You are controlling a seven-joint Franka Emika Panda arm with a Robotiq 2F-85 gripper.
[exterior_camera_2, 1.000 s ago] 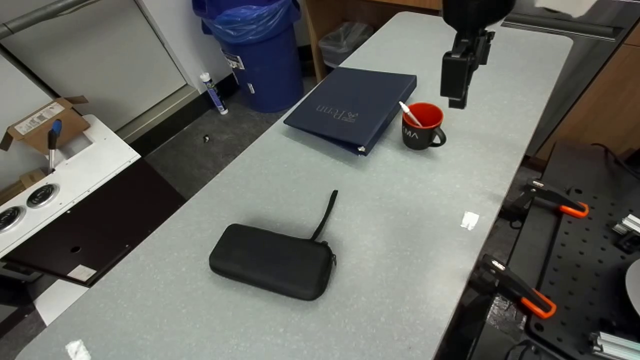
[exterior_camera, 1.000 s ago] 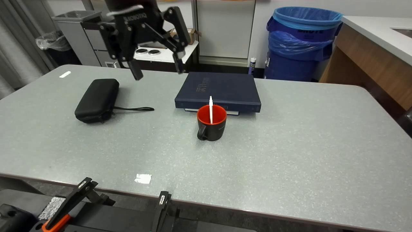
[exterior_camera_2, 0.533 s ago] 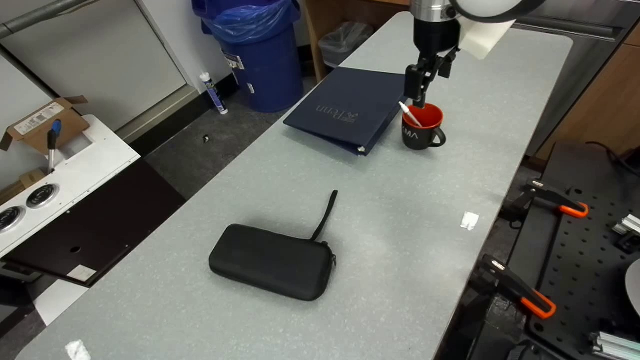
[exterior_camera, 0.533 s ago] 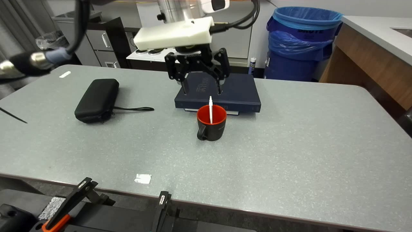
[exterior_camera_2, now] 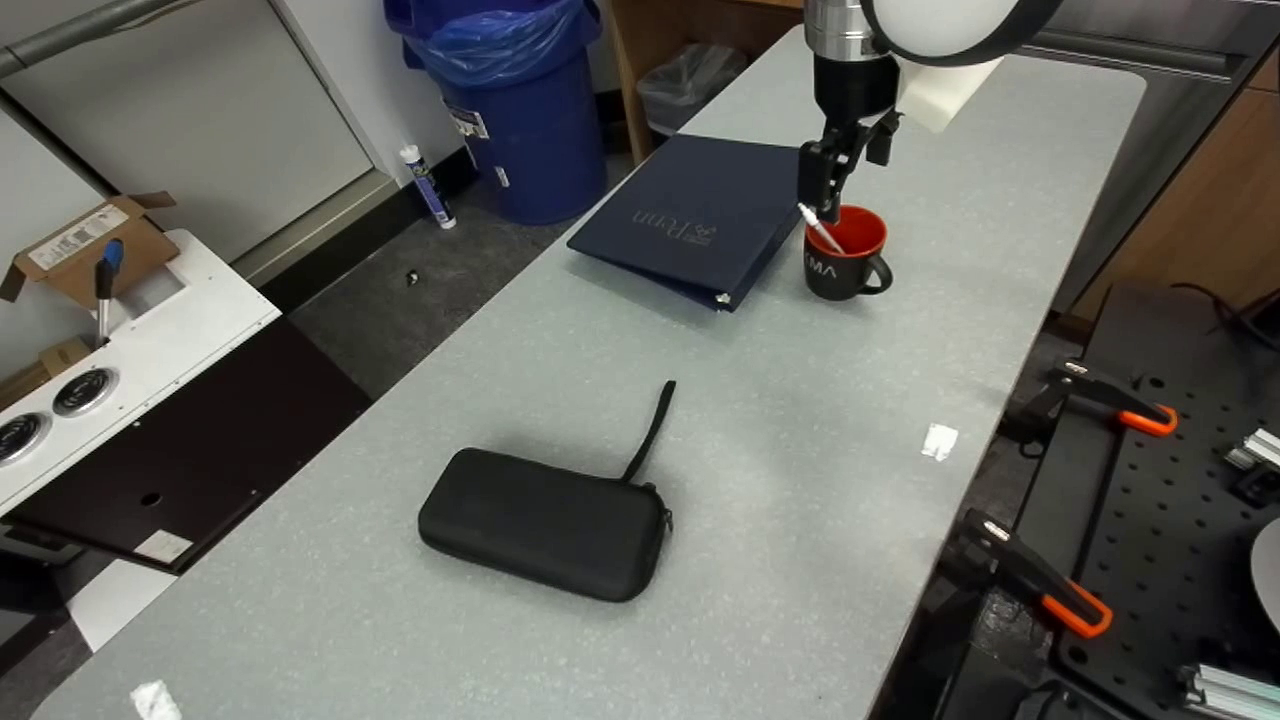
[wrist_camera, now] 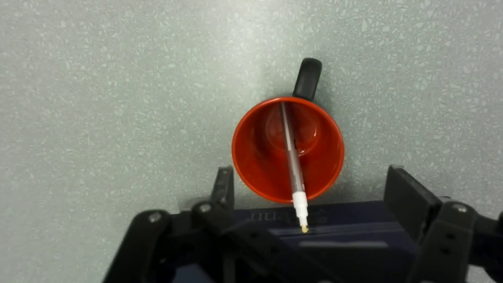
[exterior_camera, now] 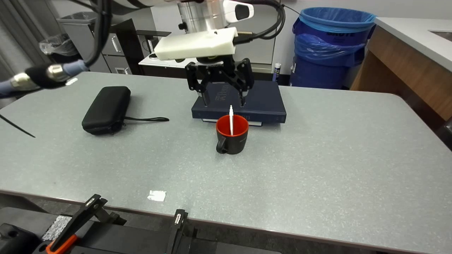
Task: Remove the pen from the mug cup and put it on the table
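The mug cup (exterior_camera: pixel 236 144) is black outside and red inside. It stands upright on the grey speckled table (exterior_camera: pixel 317 176), and it shows in both exterior views (exterior_camera_2: pixel 832 278). The pen (exterior_camera: pixel 231 119) leans in it. Its white end sticks up past the rim on the side away from the handle, as the wrist view shows the pen (wrist_camera: pixel 295 173). My gripper (exterior_camera: pixel 224 104) is open and empty above the mug, near the pen's upper end. In the wrist view the fingers (wrist_camera: pixel 310 184) are spread wide, with the pen's white end between them but not touched.
A dark blue book-like case (exterior_camera: pixel 243 97) lies right behind the mug, under the gripper. A black pouch (exterior_camera: pixel 107 109) with a strap lies apart from the mug, as also seen in an exterior view (exterior_camera_2: pixel 545 525). Clamps (exterior_camera: pixel 178 225) stand by the table edge.
My gripper has come across to above the mug and then sunk slightly toward the pen, staying open. The mug and the pen have not moved.
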